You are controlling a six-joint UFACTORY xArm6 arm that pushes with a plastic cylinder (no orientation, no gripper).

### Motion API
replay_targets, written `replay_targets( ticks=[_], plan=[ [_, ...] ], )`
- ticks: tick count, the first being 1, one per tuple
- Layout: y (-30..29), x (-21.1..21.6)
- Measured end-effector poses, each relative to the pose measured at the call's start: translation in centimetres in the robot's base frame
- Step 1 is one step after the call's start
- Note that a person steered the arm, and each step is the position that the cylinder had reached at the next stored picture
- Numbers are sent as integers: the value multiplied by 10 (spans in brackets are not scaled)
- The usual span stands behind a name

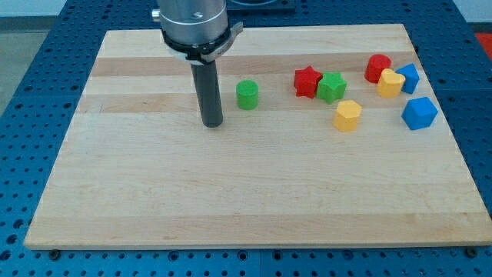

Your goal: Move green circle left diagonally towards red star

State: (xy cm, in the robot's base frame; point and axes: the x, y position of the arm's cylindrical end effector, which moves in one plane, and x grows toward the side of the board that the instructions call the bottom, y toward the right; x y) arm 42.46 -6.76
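The green circle is a small green cylinder standing on the wooden board, left of the board's middle near the view's top. The red star lies to its right and slightly higher, touching a green star. My tip rests on the board just left of and slightly below the green circle, a short gap apart from it.
A yellow block sits below the green star. At the view's right stand a red block, a yellow block, a blue block clustered together, and a blue block below them.
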Motion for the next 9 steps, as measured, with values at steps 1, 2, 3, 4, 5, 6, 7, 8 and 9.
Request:
replay_targets(
  ticks=[1,2,3,4,5,6,7,8,9],
  plan=[
    [0,-16],
    [1,-37],
    [1,-52],
    [1,-52],
    [1,-47],
    [1,-32],
    [1,-16],
    [1,-10],
    [8,-10]
  ],
)
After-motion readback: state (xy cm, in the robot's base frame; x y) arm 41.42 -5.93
